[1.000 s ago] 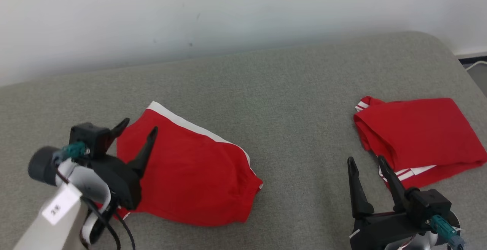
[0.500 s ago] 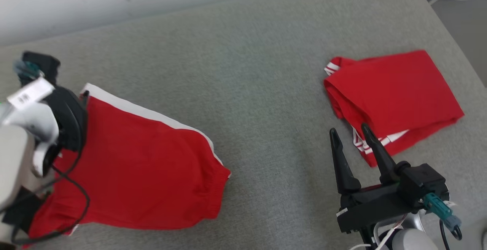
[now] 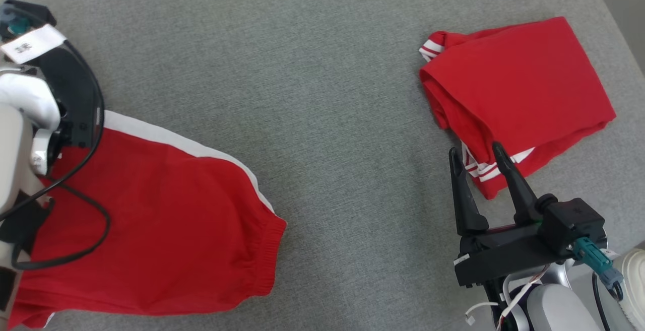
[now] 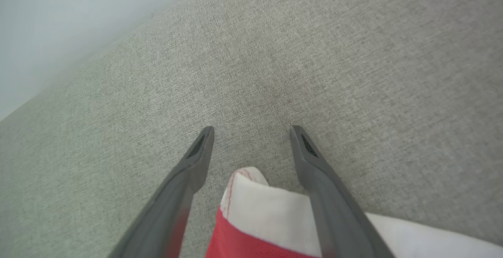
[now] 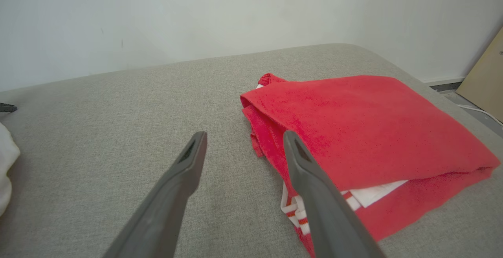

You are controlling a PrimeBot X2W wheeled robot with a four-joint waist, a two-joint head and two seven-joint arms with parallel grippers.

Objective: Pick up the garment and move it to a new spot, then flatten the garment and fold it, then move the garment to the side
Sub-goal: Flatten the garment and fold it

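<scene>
A red garment (image 3: 151,220) with a white side stripe lies flat at the lower left of the grey padded surface. My left wrist (image 3: 65,94) hangs over its far left corner. In the left wrist view my left gripper (image 4: 251,132) is open, its fingers straddling the garment's white-banded corner (image 4: 255,199) without closing on it. A second red garment (image 3: 514,89), folded, with white stripes at its edge, lies at the upper right. My right gripper (image 3: 475,149) stands open just in front of its near left corner, one finger overlapping the striped edge (image 5: 298,211); the right gripper (image 5: 244,133) holds nothing.
The grey surface (image 3: 327,94) stretches between the two garments. Its right edge (image 3: 620,23) curves off near the folded garment. A pale wall (image 5: 196,14) rises behind the surface, and a cardboard sheet (image 5: 485,77) leans at the far right.
The head camera has tilted down, so the wall has left its view. My left arm has turned its fingers down over the flat garment's far corner. The right gripper stays open by the folded garment.
</scene>
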